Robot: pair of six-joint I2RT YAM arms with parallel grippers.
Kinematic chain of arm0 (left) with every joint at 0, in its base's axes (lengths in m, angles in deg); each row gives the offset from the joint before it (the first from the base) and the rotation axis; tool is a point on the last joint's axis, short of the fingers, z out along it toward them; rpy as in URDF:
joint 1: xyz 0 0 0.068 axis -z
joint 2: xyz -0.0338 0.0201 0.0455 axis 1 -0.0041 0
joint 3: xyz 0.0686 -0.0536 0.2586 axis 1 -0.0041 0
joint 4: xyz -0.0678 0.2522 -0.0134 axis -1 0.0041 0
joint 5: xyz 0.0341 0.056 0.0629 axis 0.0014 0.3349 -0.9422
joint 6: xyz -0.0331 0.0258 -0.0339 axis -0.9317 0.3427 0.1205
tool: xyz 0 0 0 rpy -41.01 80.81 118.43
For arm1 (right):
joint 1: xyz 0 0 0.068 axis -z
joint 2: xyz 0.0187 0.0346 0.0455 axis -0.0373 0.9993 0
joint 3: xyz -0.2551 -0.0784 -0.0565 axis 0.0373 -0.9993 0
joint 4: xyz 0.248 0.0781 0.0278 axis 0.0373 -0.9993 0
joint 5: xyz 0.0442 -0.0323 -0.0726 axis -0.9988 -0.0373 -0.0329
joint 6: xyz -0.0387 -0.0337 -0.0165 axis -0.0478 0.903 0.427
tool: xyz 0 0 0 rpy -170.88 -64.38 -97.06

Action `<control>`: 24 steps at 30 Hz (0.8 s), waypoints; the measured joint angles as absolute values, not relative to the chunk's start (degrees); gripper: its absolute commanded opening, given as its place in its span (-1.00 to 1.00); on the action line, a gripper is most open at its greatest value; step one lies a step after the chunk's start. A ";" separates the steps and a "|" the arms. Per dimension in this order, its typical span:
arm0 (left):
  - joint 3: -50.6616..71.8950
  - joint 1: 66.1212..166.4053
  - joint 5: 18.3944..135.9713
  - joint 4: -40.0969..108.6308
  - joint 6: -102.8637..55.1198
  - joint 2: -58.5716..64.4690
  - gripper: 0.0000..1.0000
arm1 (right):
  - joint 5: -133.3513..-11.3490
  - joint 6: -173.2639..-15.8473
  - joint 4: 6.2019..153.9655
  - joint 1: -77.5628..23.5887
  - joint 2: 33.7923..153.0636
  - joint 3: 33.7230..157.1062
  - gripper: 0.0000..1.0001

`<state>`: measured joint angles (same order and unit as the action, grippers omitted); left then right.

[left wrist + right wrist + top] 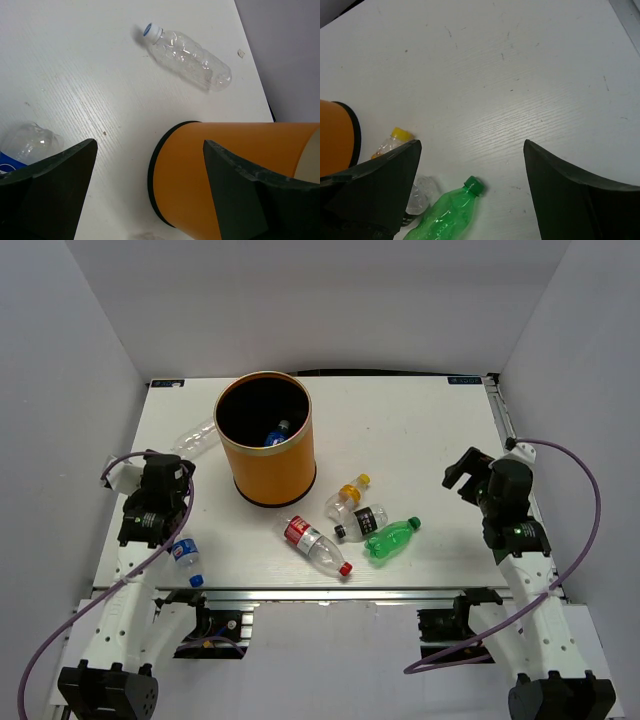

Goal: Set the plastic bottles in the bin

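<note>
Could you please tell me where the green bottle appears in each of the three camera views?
Top external: the green bottle lies near the table's front edge, right of centre.
Left wrist: not in it.
Right wrist: it lies at the bottom edge, left of centre, with its cap pointing up and to the right.
Shared landmark: the orange bin, seen in all three views.

One bottle (277, 433) in bin (268, 475), second bottle (195, 439) at its left, bottle cluster (362, 521) in front.
</note>
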<state>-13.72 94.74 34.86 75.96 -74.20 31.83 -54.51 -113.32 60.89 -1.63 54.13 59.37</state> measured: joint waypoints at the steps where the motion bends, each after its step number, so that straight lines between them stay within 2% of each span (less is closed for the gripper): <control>1: -13.72 94.74 34.84 76.01 -74.20 31.72 0.96 | -55.80 -112.47 60.89 -1.63 53.84 59.37 0.79; 3: -13.72 94.74 34.86 75.99 -74.20 31.61 0.96 | -61.18 -110.59 61.59 -1.50 53.06 59.35 0.79; 6: -13.72 94.74 35.19 75.57 -74.03 31.46 0.96 | -75.54 -107.95 67.18 -1.94 52.27 58.46 0.79; 9: -13.87 94.74 35.93 74.50 -73.33 31.37 0.96 | -87.67 -105.17 72.89 -7.44 53.12 56.73 0.79; 15: -13.98 94.74 37.26 73.65 -72.21 31.15 0.96 | -87.41 -96.19 75.20 -35.44 60.77 57.63 0.79; 18: -14.05 94.74 38.31 73.58 -71.69 31.09 0.96 | -81.86 -91.86 74.77 -47.51 70.89 62.11 0.79; 24: -14.11 94.74 40.34 73.52 -70.77 30.96 0.96 | -69.20 -86.00 72.58 -59.05 96.51 76.53 0.79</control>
<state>-14.11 94.74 40.34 73.52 -70.77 30.96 -69.20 -86.00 72.58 -59.05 96.51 76.53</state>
